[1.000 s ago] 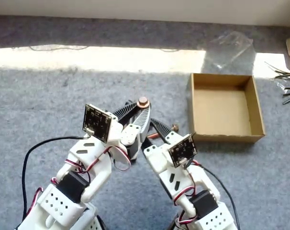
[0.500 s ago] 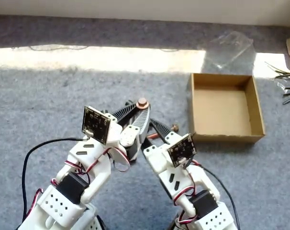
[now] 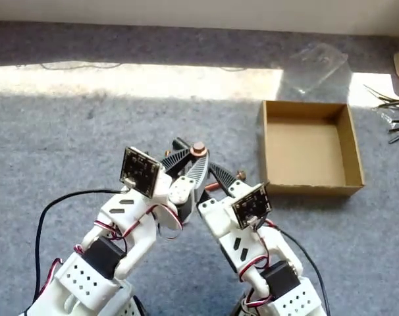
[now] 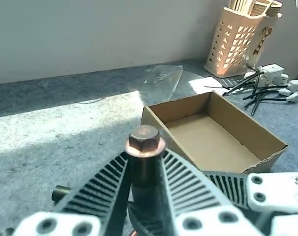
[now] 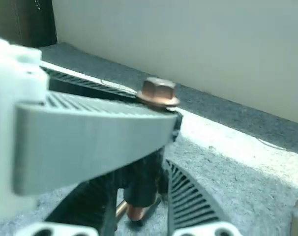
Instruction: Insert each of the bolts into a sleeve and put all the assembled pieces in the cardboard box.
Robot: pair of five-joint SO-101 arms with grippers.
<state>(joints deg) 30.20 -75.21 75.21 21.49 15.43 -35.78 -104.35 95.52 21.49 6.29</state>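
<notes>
A copper-headed bolt sits in a dark sleeve, held upright above the grey carpet. My left gripper is shut on the sleeve just under the bolt head. My right gripper is lower down and closed in on the sleeve's lower end, where the bolt's copper tip pokes out. The open cardboard box lies to the right of both grippers with nothing in it. Another dark sleeve lies on the carpet. A small copper piece lies beside the right gripper.
A clear plastic bag lies behind the box. Black cables and a lattice pen holder are at the far right. Open carpet stretches to the left and beyond the grippers.
The left gripper has moved a little down with the bolt. The right arm has kept still.
</notes>
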